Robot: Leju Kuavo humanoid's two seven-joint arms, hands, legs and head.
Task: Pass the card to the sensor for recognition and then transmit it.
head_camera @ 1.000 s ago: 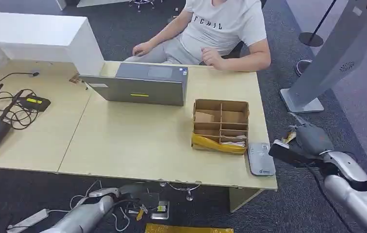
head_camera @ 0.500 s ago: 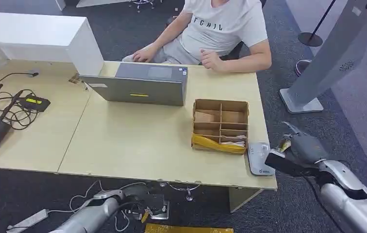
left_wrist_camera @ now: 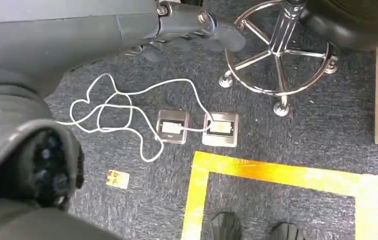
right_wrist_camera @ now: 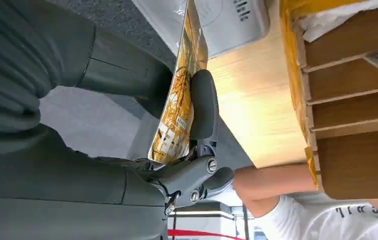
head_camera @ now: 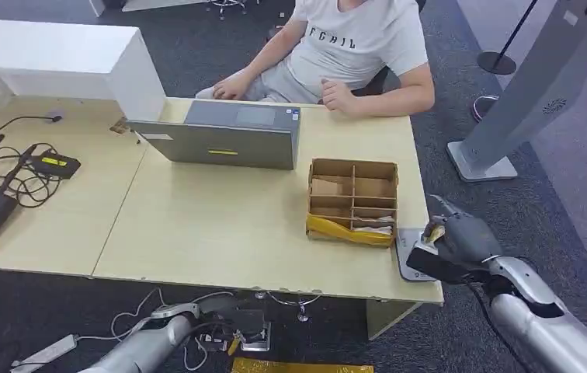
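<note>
Even, diffuse indoor light; the table (head_camera: pixel 220 225) is bright, with only soft shadows beside the box (head_camera: pixel 352 200). The head view is sharp, with slight softness toward its corners. In the right wrist view, the card (right_wrist_camera: pixel 179 95) against the fingers (right_wrist_camera: pixel 203 107) is crisp; the sensor (right_wrist_camera: pixel 229 20) beyond them shows mild glare. The floor (left_wrist_camera: pixel 297 150) is dimmer.

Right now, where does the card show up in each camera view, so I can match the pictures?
Head view: the card is in the right hand, just over the grey sensor at the table's right edge.
Left wrist view: no held card here; it looks at the floor.
Right wrist view: the card is pinched between the fingers.
Shared landmark: the cardboard box.
</note>
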